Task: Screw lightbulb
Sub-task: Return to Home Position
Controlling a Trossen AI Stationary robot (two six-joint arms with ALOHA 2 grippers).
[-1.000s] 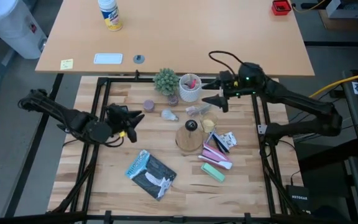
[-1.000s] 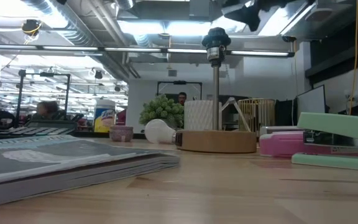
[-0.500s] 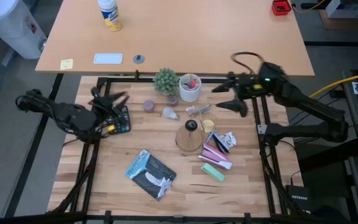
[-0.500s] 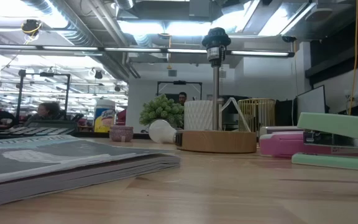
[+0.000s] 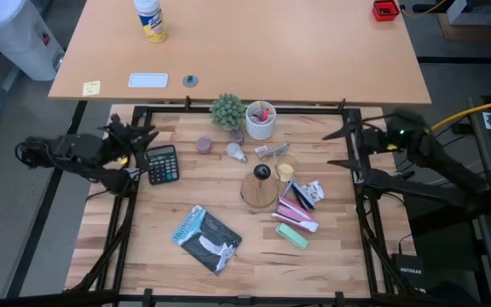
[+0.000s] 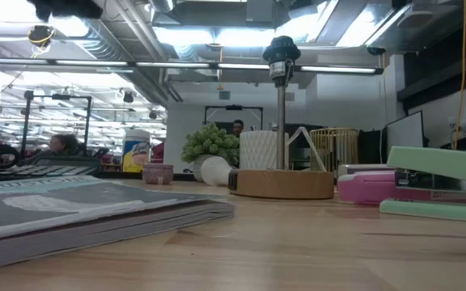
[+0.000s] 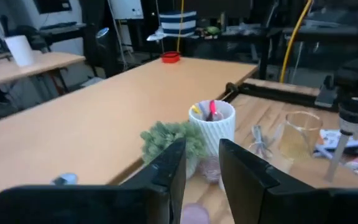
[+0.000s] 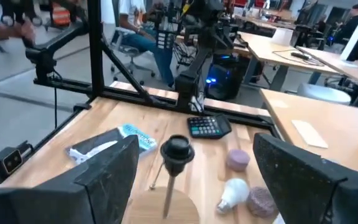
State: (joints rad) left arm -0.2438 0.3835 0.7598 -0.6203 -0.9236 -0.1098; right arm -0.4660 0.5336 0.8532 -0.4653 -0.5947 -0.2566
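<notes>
The lightbulb lies on its side on the table, just beyond the wooden cone stand. The stand's black socket tops a thin upright rod. My left gripper hangs over the table's left edge. It is mostly shut, with nothing between its fingers, and points toward the middle. My right gripper hangs over the right edge. It is open wide, holds nothing and faces the stand.
A calculator lies near the left gripper. At the back stand a green plant, a white pen cup and a small purple cup. A clear cup, pink and green staplers and a booklet surround the stand.
Both grippers have drawn back level from the table's middle, the left toward the left edge and the right toward the right edge, each rolling about its own axis. The calculator now shows where the left gripper was. The lightbulb has turned a little where it lies.
</notes>
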